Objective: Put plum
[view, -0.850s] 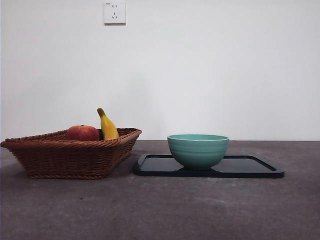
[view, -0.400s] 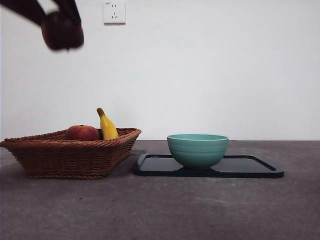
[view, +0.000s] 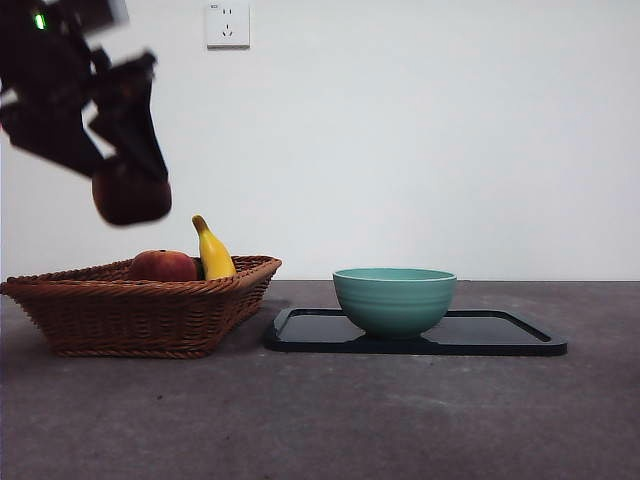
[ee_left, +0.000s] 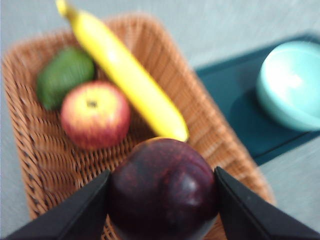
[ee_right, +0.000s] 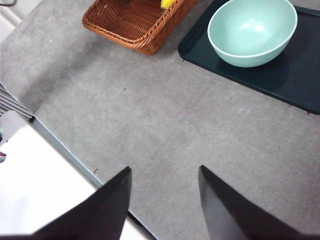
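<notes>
Half a second ago our left gripper [view: 130,190] hung higher near the top corner; now it has come lower over the basket [view: 140,305], so we judge the placing is close. Its jaws are spread only as wide as the plum [ee_left: 162,187], clamped on its two sides. The plum hangs in the air above the basket, clear of the banana [ee_left: 127,77], the red fruit [ee_left: 95,115] and a green one [ee_left: 65,75]. Our right gripper [ee_right: 162,200] waits apart, jaws parted, holding nothing.

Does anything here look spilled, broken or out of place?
Nothing stands out. The left claw holds the plum above the basket; the bowl sits upright on its tray.
</notes>
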### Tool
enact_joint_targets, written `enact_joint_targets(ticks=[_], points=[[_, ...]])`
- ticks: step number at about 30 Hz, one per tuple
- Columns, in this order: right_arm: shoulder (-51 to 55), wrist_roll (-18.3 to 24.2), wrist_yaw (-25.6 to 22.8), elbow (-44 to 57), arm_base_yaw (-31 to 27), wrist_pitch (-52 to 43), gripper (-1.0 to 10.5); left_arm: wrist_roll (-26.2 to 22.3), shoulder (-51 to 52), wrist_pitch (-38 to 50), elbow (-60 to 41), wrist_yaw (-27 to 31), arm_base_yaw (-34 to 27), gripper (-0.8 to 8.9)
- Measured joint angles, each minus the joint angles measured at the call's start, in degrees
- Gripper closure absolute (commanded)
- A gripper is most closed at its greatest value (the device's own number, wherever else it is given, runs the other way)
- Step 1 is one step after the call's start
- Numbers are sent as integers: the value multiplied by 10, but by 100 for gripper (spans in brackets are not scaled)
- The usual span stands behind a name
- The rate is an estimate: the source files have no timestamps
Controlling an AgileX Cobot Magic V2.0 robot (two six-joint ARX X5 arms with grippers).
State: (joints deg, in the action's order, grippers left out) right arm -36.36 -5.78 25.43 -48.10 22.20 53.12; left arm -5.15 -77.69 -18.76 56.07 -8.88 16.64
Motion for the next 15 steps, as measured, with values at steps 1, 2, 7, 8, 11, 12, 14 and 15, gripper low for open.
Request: enact_joint_targets(ticks=[1,2,7,8,11,12,14,15], points=[[0,0,0,0,0,0,733,-2,-11,8,0,0,-1,598],[0,0,0,0,0,0,733,-3,-24,17,0,0,-2,598],[0,0,0,0,0,0,733,-6,-87,51,0,0,-3,598],[0,0,0,0,0,0,733,-6,-99,56,0,0,-3,598],[0,0,0,0,0,0,733,-9,-126,75,0,0,-3,598],[0,0,0,0,0,0,733,-10,-134,80,0,0,-3,598],[0,0,0,0,0,0,733,-11,-146,86,0,0,-3,598],[0,0,0,0,0,0,733,-12,-152,88,0,0,-3,598]])
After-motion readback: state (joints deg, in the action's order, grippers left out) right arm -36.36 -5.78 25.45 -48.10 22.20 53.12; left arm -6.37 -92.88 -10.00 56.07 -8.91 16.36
